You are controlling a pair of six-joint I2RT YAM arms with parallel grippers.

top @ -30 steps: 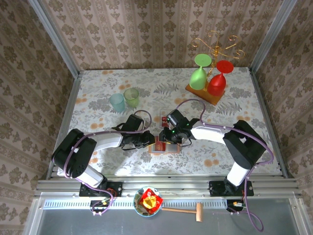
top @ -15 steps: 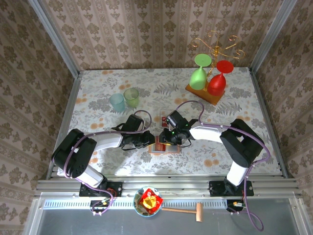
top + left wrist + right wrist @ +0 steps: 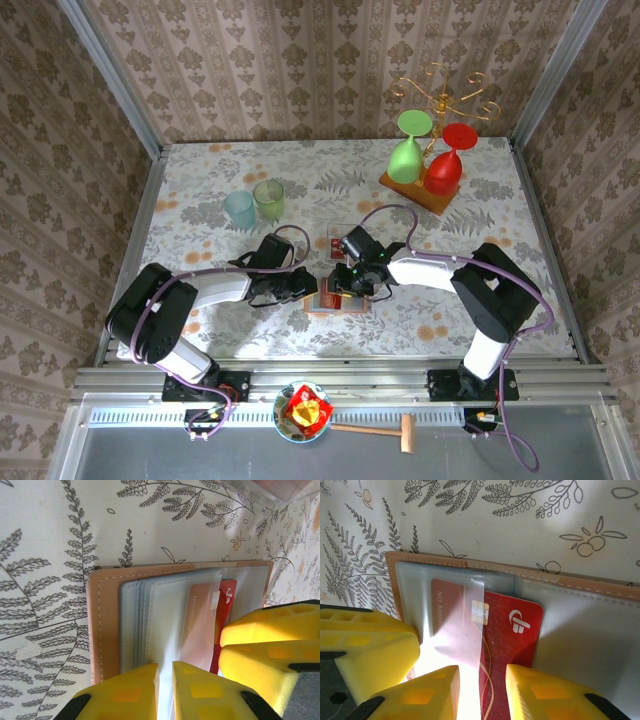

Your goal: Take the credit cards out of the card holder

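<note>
Card holder (image 3: 343, 304) lies open and flat on the floral table (image 3: 300, 195), front centre, between the 2 grippers. Left gripper (image 3: 165, 669): jaws narrow, pinched on a grey-blue pocket leaf of the holder. Right gripper (image 3: 481, 674): jaws partly apart, tips down over 1 red credit card (image 3: 512, 625). The card is partly out of its clear pocket, chip and white logo showing. Cannot tell whether the jaws grip it.

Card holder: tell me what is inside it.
A red card lies inside the card holder, its left part under a clear sleeve. Whether more cards lie beneath it cannot be seen.
</note>
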